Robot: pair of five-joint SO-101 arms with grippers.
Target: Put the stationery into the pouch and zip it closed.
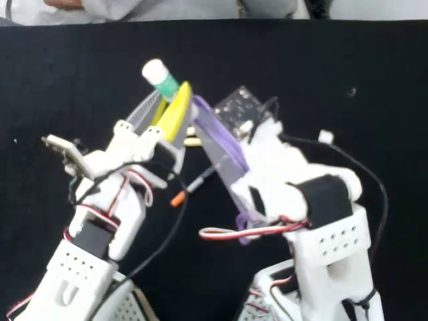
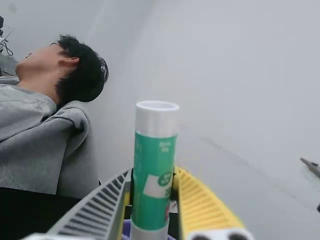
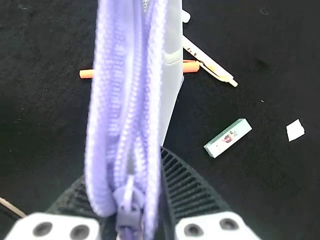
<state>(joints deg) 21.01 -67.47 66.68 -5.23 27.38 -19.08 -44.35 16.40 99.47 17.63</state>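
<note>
Green body, white cap on glue stick (image 2: 154,170). Lilac pouch (image 3: 130,100), woven zip tape. Ribbed left fingers (image 2: 200,205): one yellow, one grey. Black ribbed right fingers (image 3: 187,192). Black tabletop (image 1: 334,60). Orange pen (image 3: 87,74). Pale green eraser (image 3: 227,137).

A white-capped green glue stick (image 1: 160,79) is clamped in the left pincer (image 1: 171,93). A purple pouch (image 1: 217,137) is held beside it by the right arm (image 1: 328,200). An orange-tipped pen (image 1: 178,198) is seen on the black tabletop (image 1: 67,67).

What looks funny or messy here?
The pouch, pinched in the right jaws, has its zipper edges pressed nearly together, so little gap shows for the glue stick. An orange pen, eraser and paper scrap lie scattered.
</note>
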